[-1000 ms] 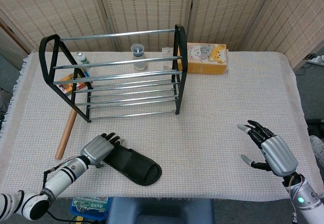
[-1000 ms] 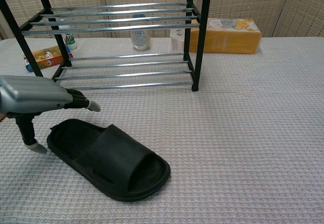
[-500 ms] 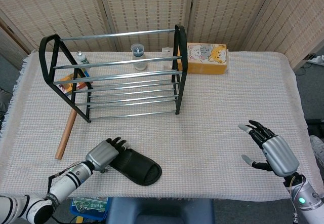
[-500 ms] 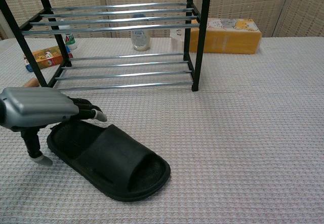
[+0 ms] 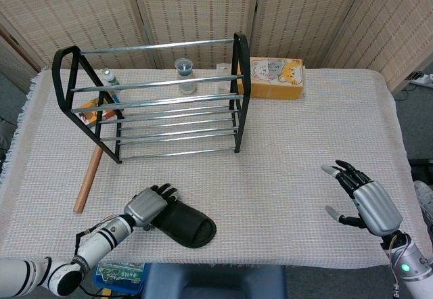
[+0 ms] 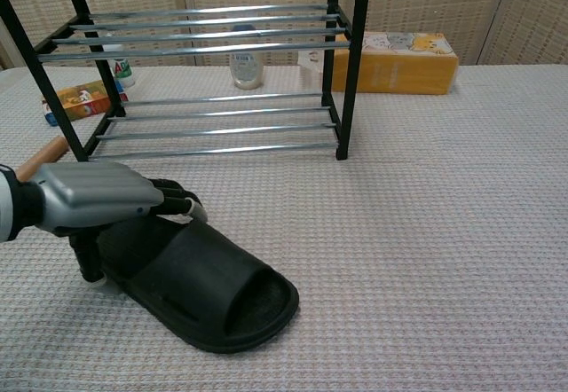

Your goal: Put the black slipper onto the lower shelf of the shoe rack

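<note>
Left hand (image 6: 93, 195) over black slipper (image 6: 209, 286) heel, grasp unclear; slipper flat, matte.

No lettering on any box or bottle can be read

The left hand (image 6: 93, 199) covers the black slipper's (image 6: 209, 286) heel, so its grip seems unclear.

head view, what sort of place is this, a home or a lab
Probably a staged lab or test set-up, not a lived-in home: woven folding screens wall off a cloth-covered table, where a black-framed metal shoe rack stands on the tabletop rather than a floor.
</note>
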Robot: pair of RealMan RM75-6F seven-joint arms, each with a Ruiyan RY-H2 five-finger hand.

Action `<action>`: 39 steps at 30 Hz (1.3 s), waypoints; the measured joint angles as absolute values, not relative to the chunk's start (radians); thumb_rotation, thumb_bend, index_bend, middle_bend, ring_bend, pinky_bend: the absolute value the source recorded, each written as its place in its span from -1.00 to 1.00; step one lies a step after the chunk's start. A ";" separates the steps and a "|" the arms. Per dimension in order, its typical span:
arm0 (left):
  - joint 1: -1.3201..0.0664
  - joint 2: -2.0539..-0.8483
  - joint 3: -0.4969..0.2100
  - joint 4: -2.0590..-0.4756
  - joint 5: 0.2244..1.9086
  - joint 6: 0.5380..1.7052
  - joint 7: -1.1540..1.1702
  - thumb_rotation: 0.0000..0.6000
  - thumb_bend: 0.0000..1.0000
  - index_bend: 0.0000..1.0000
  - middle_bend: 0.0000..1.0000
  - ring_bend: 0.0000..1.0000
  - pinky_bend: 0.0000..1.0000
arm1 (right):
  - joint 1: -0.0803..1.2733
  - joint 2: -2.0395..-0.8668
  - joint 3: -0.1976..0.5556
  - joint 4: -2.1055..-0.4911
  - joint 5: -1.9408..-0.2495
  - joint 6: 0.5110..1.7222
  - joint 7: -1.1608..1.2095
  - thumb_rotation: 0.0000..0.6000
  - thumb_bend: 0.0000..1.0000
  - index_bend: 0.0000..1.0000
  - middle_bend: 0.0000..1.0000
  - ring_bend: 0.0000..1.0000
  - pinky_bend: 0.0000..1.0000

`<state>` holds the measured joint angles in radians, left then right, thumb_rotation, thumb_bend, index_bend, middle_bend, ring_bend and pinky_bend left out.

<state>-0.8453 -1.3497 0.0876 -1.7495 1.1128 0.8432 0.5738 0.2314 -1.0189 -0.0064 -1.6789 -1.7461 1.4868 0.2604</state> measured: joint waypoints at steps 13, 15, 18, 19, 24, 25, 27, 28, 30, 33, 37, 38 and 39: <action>-0.784 -1.417 0.049 -1.661 1.230 0.898 0.398 1.00 -0.66 -0.20 -0.18 -0.42 -0.37 | 0.229 -1.020 -0.002 -1.673 -1.739 1.491 0.269 1.00 -0.46 -0.80 -0.61 -0.72 -0.51; -0.779 -1.410 0.042 -1.664 1.227 0.904 0.392 1.00 -0.66 -0.19 -0.16 -0.40 -0.31 | 0.228 -1.019 -0.001 -1.673 -1.738 1.492 0.269 1.00 -0.46 -0.80 -0.61 -0.72 -0.51; -0.772 -1.393 0.025 -1.683 1.203 0.913 0.382 1.00 -0.66 -0.18 -0.14 -0.38 -0.26 | 0.227 -1.018 -0.001 -1.674 -1.740 1.495 0.269 1.00 -0.46 -0.80 -0.61 -0.72 -0.51; -0.769 -1.385 0.015 -1.693 1.188 0.918 0.375 1.00 -0.66 -0.18 -0.14 -0.37 -0.26 | 0.227 -1.017 0.000 -1.674 -1.741 1.497 0.269 1.00 -0.46 -0.80 -0.61 -0.72 -0.51; -0.754 -1.363 -0.044 -1.727 1.109 0.949 0.338 1.00 -0.66 -0.23 -0.14 -0.37 -0.22 | 0.223 -1.017 0.000 -1.674 -1.741 1.503 0.272 1.00 -0.46 -0.80 -0.61 -0.72 -0.51; -0.752 -1.361 -0.060 -1.732 1.086 0.956 0.330 1.00 -0.66 -0.23 -0.14 -0.37 -0.22 | 0.222 -1.017 0.000 -1.673 -1.742 1.504 0.272 1.00 -0.46 -0.80 -0.61 -0.72 -0.51; -0.750 -1.360 -0.082 -1.737 1.050 0.964 0.321 1.00 -0.66 -0.24 -0.14 -0.37 -0.20 | 0.221 -1.017 0.000 -1.672 -1.743 1.507 0.274 1.00 -0.46 -0.80 -0.61 -0.72 -0.51; -0.751 -1.360 -0.095 -1.739 1.024 0.967 0.317 1.00 -0.66 -0.24 -0.14 -0.37 -0.21 | 0.221 -1.018 0.000 -1.672 -1.745 1.508 0.274 1.00 -0.46 -0.80 -0.61 -0.72 -0.51; -0.754 -1.361 -0.114 -1.741 0.982 0.967 0.316 1.00 -0.66 -0.26 -0.14 -0.37 -0.20 | 0.221 -1.018 -0.001 -1.671 -1.747 1.508 0.275 1.00 -0.46 -0.80 -0.61 -0.72 -0.51; -0.764 -1.369 -0.145 -1.742 0.910 0.968 0.318 1.00 -0.66 -0.27 -0.14 -0.37 -0.20 | 0.221 -1.019 0.000 -1.670 -1.748 1.509 0.276 1.00 -0.46 -0.80 -0.61 -0.72 -0.51; -0.787 -1.391 -0.182 -1.733 0.809 0.970 0.333 1.00 -0.66 -0.30 -0.14 -0.37 -0.20 | 0.221 -1.019 -0.001 -1.670 -1.753 1.512 0.277 1.00 -0.46 -0.80 -0.61 -0.72 -0.51; -0.793 -1.397 -0.189 -1.728 0.786 0.970 0.339 1.00 -0.66 -0.30 -0.14 -0.37 -0.20 | 0.220 -1.019 -0.001 -1.670 -1.754 1.513 0.277 1.00 -0.46 -0.80 -0.61 -0.72 -0.51; -0.800 -1.403 -0.195 -1.723 0.764 0.971 0.346 1.00 -0.66 -0.30 -0.14 -0.37 -0.20 | 0.220 -1.019 -0.001 -1.670 -1.754 1.514 0.278 1.00 -0.46 -0.80 -0.61 -0.72 -0.51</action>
